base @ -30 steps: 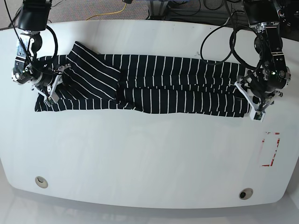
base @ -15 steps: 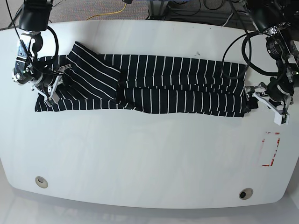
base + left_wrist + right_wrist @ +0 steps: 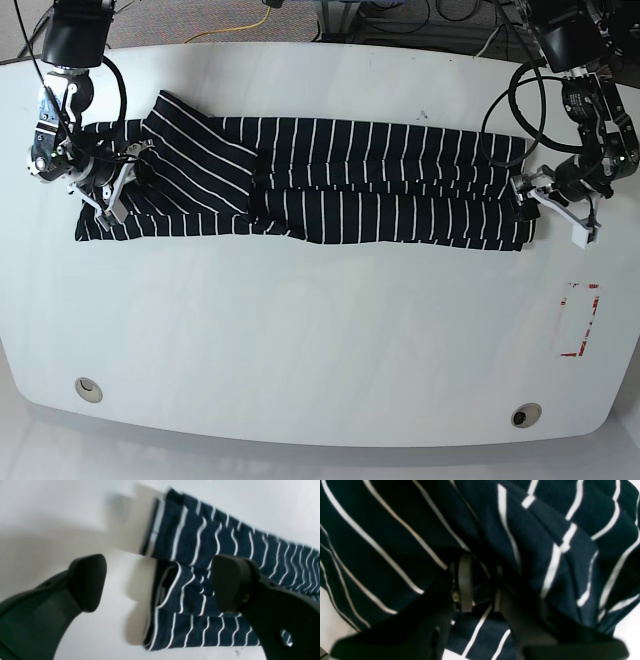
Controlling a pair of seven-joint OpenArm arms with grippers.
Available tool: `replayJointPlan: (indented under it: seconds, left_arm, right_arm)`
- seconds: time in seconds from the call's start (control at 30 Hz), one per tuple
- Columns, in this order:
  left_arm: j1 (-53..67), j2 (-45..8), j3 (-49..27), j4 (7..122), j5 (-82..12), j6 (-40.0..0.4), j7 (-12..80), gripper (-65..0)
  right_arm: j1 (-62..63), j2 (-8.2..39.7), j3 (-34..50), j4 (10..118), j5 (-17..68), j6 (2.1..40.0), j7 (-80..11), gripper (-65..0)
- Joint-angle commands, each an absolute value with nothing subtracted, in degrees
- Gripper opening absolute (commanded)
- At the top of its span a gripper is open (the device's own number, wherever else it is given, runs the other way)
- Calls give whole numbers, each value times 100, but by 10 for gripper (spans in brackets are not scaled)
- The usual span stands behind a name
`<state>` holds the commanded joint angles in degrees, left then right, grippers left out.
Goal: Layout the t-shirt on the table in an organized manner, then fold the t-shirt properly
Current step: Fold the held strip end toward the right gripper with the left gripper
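Striped t-shirt [image 3: 310, 185] folded into a long band across the far half of the white table [image 3: 300, 340].
Broad bare tabletop toward the near curved edge, broken only by two small round holes [image 3: 88, 388] and a red rectangular marking [image 3: 580, 318] at the side; cables [image 3: 260, 15] and grey floor beyond the far edge. Left gripper [image 3: 552, 212] poised at the band's end, fingers [image 3: 87, 580] spread wide, one over bare table and one over the layered hem, gripping nothing. Right gripper [image 3: 108, 180] at the opposite, sleeve end, jaws nearly closed, pinching a fold of striped cloth.
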<state>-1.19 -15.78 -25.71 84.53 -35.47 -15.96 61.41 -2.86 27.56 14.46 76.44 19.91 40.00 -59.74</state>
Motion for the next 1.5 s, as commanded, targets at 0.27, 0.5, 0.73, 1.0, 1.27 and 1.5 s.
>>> replayJointPlan:
  seconds: [0.27, 0.5, 0.73, 1.0, 1.27, 1.5]
  left_arm:
    - [-119, -1569, -1921, 8189, -3521, -1587, 6141, 0]
    - [-110, -1552, -1736, 8127, -3521, -1587, 6132, 0]
    - [-92, -1508, -1719, 8154, -3521, -1587, 6141, 0]
    - [-101, -1508, -1525, 8127, -3521, -1587, 6141, -278]
    - [-110, -1622, -927, 8163, -3521, -1587, 6141, -404]
    - [-110, -1613, -927, 8180, -3530, -1587, 6132, -483]
  right_arm:
    - [-286, 2756, 1455, 7653, 2000, 4000, -5974, -534]
    - [-286, 2756, 1464, 7653, 2000, 4000, -5974, -534]
    - [-286, 2756, 1473, 7653, 2000, 4000, -5974, -534]
    - [-286, 2765, 1473, 7653, 2220, 4000, -5974, -534]
    - [-286, 2791, 1473, 7653, 2624, 4000, -5974, -534]
    - [-286, 2791, 1473, 7653, 2615, 4000, -5982, -534]
